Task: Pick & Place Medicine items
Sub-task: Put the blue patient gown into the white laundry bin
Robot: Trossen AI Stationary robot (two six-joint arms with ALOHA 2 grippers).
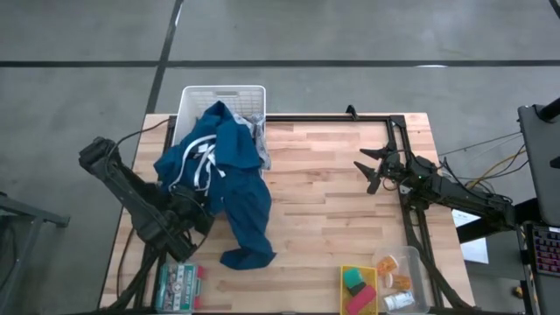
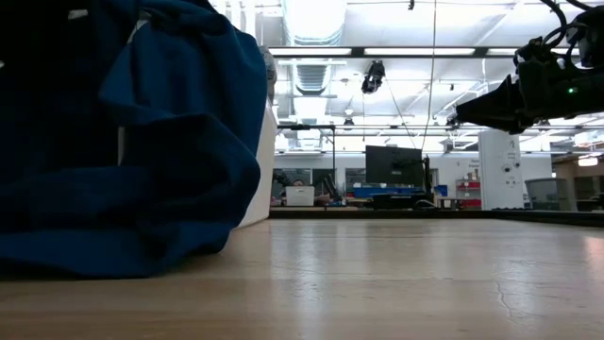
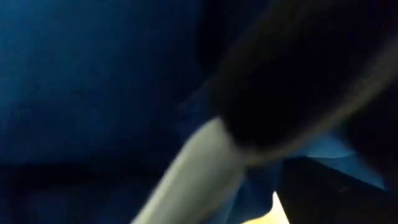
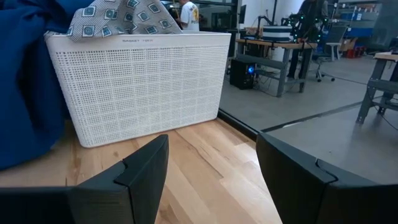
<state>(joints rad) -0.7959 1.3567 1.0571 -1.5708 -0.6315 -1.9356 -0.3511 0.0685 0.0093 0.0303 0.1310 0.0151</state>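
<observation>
High view alone takes in the whole wooden table: a blue garment spills from a white perforated basket at the far edge, and the left gripper is pressed against that cloth, so whether its claw is apart or together cannot be told. Its wrist view fills with blue fabric and blur. By the near edge a clear tray holds tiny orange pieces and a small white carton, beside a yellow bin with green and pink blocks; a flat green-and-white box lies near the left arm. The right gripper hangs above bare wood, fingers apart, nothing between them; its wrist view shows patterned grey cloth in the basket.
</observation>
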